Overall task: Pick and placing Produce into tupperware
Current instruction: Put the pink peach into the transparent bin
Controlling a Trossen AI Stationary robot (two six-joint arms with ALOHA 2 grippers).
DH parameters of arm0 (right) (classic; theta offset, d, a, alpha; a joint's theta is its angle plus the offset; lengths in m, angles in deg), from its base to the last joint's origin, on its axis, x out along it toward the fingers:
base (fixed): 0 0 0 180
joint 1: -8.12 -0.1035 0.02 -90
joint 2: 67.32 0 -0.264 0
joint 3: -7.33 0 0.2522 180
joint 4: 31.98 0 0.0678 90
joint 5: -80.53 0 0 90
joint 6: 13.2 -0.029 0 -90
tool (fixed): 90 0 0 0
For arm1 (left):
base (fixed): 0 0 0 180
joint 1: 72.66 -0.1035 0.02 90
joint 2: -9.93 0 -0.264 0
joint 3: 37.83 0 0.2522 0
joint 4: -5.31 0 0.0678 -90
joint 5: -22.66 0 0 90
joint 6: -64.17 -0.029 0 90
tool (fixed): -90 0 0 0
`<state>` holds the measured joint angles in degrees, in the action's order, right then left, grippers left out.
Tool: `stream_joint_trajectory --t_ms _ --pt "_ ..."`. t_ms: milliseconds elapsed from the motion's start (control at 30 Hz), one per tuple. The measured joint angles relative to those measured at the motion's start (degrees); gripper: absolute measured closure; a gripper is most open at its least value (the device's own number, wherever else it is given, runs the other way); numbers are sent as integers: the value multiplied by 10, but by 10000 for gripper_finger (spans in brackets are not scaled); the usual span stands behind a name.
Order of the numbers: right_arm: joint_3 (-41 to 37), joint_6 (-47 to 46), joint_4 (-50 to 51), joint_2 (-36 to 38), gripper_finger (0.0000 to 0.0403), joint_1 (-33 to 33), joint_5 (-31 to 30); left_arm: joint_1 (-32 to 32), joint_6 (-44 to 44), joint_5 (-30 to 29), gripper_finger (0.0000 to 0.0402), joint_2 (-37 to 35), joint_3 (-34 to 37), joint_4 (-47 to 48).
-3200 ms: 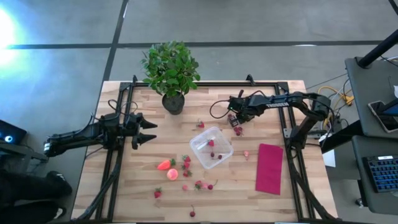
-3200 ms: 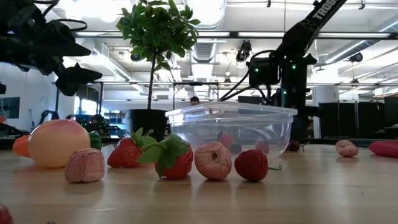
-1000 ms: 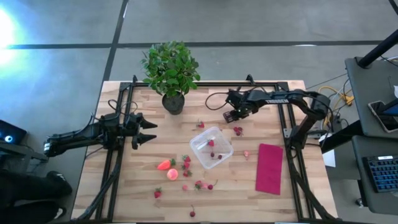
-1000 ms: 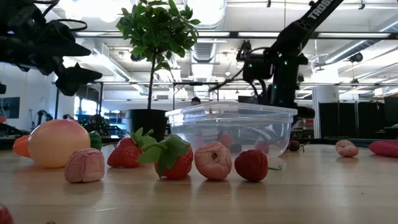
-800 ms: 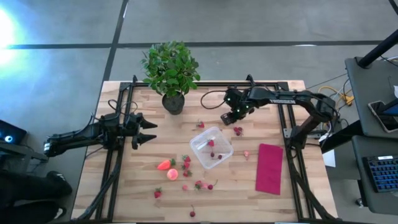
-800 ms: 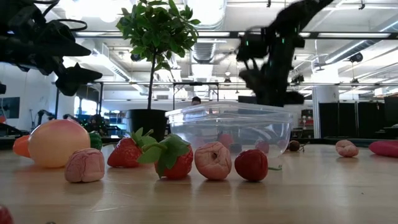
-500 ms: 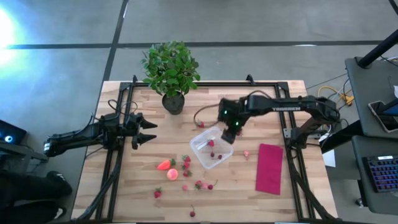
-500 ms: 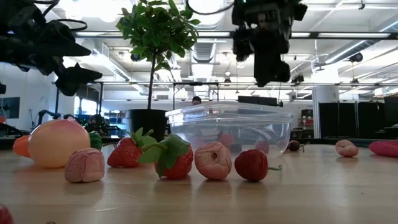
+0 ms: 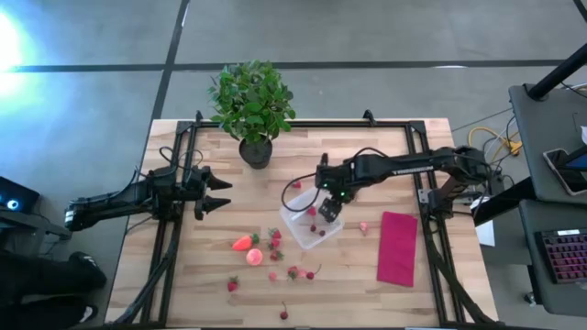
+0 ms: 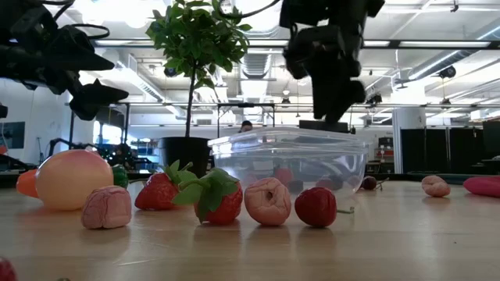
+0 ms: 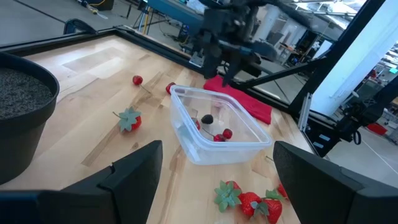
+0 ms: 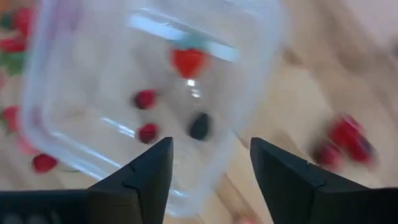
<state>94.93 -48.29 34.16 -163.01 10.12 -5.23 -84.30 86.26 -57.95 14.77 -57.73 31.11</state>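
**Desk:** High view, jaws first?

**Photographer:** Right gripper (image 9: 329,210) hangs over the tub (image 9: 311,220) at table centre, fingers spread, nothing between them. Left gripper (image 9: 218,192) waits wide at nine o'clock.

**Desk:** Doing it well?

**Photographer:** Release centred over the tub, I'd judge, then lift straight clear of its rim.

**Desk:** Textures?

**Photographer:** Clear, thin, round-cornered plastic; glossy red berries (image 12: 188,61) inside. Carrot (image 9: 243,243) and smooth peach (image 9: 254,257) lie loose at seven o'clock on pale wood.

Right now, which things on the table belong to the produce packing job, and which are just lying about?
Job: tupperware; loose berries; carrot; round pink-orange fruit; right gripper above the tupperware.
Lying about: potted plant; magenta cloth.
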Motion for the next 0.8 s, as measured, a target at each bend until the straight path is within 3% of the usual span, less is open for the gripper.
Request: stream_joint_trajectory --t_ms 200,400,500,633,800 --pt "-11 -78 163 37 182 -29 -69 0 0 0 109 0 0 0" --pt "-72 -117 176 55 183 -105 -55 0 0 0 109 0 0 0" --pt "-120 -186 154 54 183 -116 -6 0 0 0 109 0 0 0" --pt "-176 -230 46 58 183 -116 38 0 0 0 109 0 0 0" --pt "-207 -256 -36 60 183 -116 15 0 0 0 109 0 0 0"
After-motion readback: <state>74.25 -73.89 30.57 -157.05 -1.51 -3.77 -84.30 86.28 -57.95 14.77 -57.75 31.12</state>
